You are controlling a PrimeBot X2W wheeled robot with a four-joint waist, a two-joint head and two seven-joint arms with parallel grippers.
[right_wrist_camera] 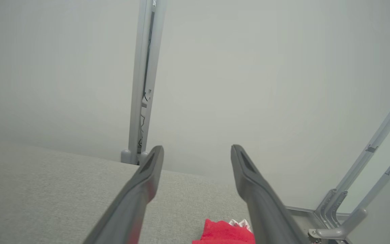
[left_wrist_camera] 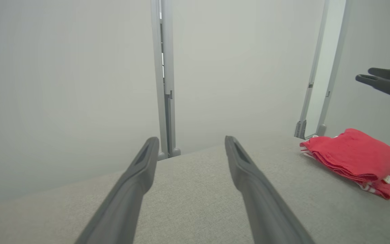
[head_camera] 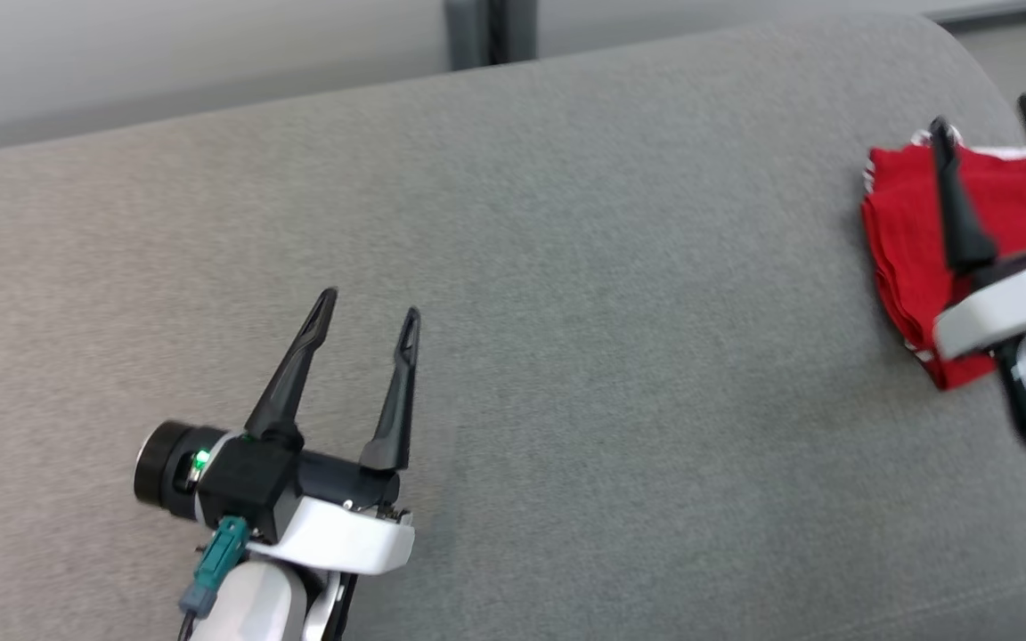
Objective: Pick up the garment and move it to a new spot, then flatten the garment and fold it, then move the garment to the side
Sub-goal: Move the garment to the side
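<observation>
Lying folded into a thick, layered pad, the red cloth garment with white trim (head_camera: pixel 909 240) sits directly under the right gripper (head_camera: pixel 985 116). In the head view that gripper's two long dark fingers cross over the garment's far half. The jaws stand spread wide with nothing between them, and the left wrist view shows the same fingers (left_wrist_camera: pixel 365 74) hanging well above the cloth (left_wrist_camera: pixel 354 156), apart from it. In the right wrist view the garment (right_wrist_camera: pixel 222 234) peeks out below and between the fingertips (right_wrist_camera: pixel 197 148), so it lies just ahead of and beneath this tool.

The pad's longer side seems to run roughly along the right fingers' own direction, though the head view cuts off its far edge. The right arm is by far the nearer. From the left gripper (head_camera: pixel 370 304) the garment lies well off to the right, across a stretch of the grey woven upholstered surface (head_camera: pixel 566 267). That gripper is also fully spread and holds nothing.

A small white tag (left_wrist_camera: pixel 388 179) shows at one corner of the folds, too small to read. No other writing is visible.

Judging by how it lies, the garment looks already folded and set aside, so any last nudge would suit the right arm.
</observation>
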